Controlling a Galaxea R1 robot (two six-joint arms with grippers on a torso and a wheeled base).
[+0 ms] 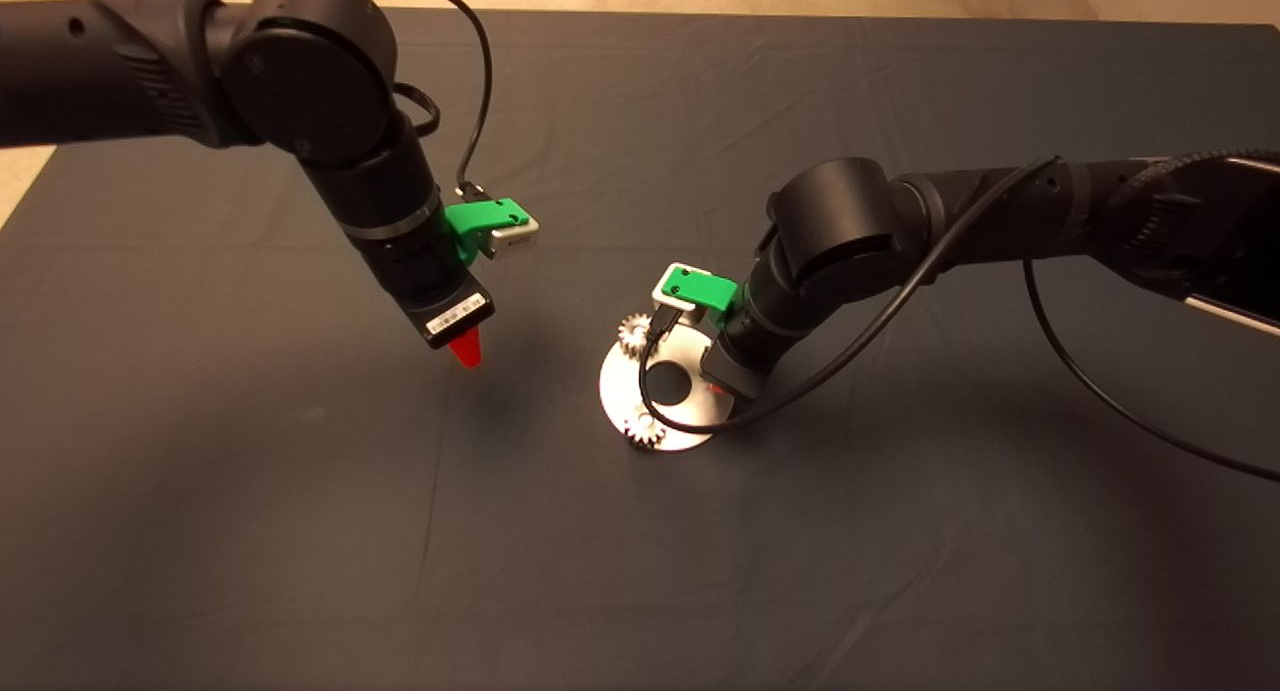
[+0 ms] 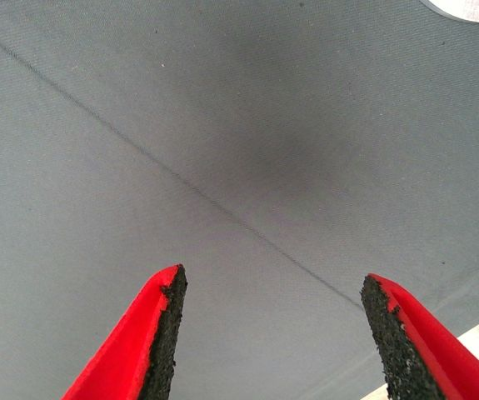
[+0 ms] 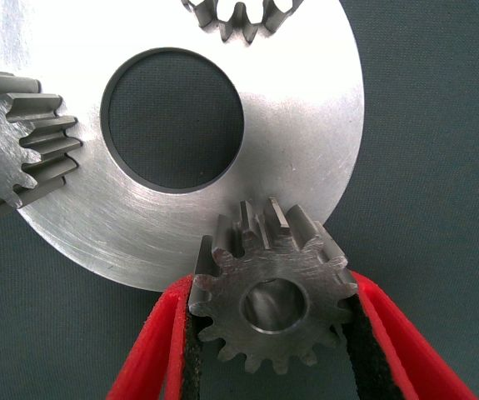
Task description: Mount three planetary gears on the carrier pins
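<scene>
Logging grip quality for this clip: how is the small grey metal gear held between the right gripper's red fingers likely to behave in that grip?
The small grey metal toothed gear looks solid, so probably rigid and heavy for its size. The right gripper pinches only tooth tips between black pads, so it might twist or slip. Released on edge it could roll; flat on the shiny silver disc it should sit steady.

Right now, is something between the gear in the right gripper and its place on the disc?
Nothing visible blocks it. The right gripper holds the third gear over the disc rim; its pin cannot be seen. The other two gears sit apart.
</scene>
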